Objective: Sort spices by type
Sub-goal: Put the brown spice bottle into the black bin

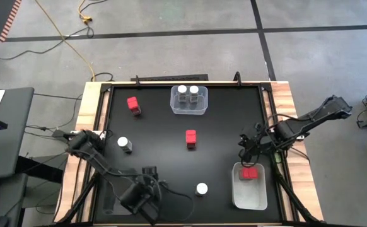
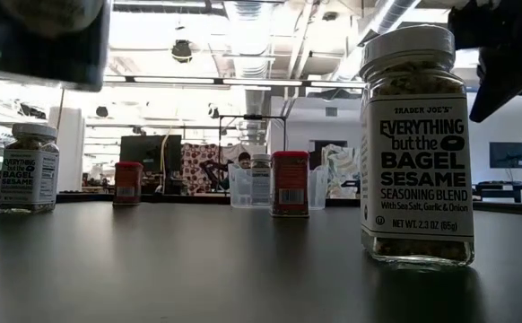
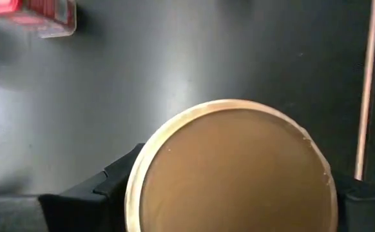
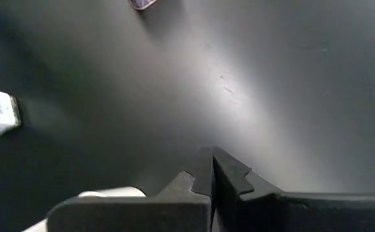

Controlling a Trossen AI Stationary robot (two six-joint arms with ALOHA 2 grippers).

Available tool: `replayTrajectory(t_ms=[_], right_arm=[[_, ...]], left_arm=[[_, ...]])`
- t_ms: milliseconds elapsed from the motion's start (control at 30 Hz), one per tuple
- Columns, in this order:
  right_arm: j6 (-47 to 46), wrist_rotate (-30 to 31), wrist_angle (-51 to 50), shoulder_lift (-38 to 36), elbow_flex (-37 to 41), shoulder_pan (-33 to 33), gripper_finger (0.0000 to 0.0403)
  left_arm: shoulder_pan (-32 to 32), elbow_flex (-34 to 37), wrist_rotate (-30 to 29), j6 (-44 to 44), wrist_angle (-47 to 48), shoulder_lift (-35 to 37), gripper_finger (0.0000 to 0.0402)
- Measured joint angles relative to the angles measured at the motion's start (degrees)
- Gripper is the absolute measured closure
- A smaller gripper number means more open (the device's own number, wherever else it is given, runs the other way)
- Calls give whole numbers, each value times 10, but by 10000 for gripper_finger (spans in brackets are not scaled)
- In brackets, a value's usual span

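The left gripper (image 3: pixel 236 193) clamps 1 tan-lidded jar (image 3: pixel 232 171) by its sides (rigid, light, probably slick). The right gripper (image 4: pixel 212 177) is closed, empty.

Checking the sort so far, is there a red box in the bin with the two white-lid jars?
No, that bin holds only two jars.

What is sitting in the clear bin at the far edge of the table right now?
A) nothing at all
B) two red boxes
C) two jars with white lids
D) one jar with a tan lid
C: the high view shows two white-lidded jars side by side inside the clear bin at the table's far edge.
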State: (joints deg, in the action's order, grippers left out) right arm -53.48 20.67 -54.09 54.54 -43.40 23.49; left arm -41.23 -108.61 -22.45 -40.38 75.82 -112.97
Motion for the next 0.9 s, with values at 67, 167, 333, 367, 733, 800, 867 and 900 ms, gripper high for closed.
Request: replayTrajectory(t_ms=[67, 167, 333, 367, 733, 800, 867, 900], right_arm=[[-10, 0, 5, 4, 0, 0, 381], [-39, 0, 7, 8, 0, 0, 381], [-66, 0, 7, 7, 0, 0, 381], [-68, 0, 7, 7, 0, 0, 381], [-95, 0, 8, 8, 0, 0, 381], [-95, 0, 8, 8, 0, 0, 381], [-95, 0, 7, 8, 0, 0, 381], [-95, 0, 7, 8, 0, 0, 381]], left_arm=[[-4, 78, 1, -4, -65, 42, 126], [-6, 210, 13, -6, -193, 116, 126], [2, 380, 33, 29, -337, 224, 126], [4, 406, 41, 53, -356, 240, 126], [44, 499, 83, 233, -501, 247, 123], [53, 499, 106, 246, -505, 236, 122], [60, 499, 138, 264, -503, 223, 122], [63, 499, 152, 270, -503, 218, 121]])
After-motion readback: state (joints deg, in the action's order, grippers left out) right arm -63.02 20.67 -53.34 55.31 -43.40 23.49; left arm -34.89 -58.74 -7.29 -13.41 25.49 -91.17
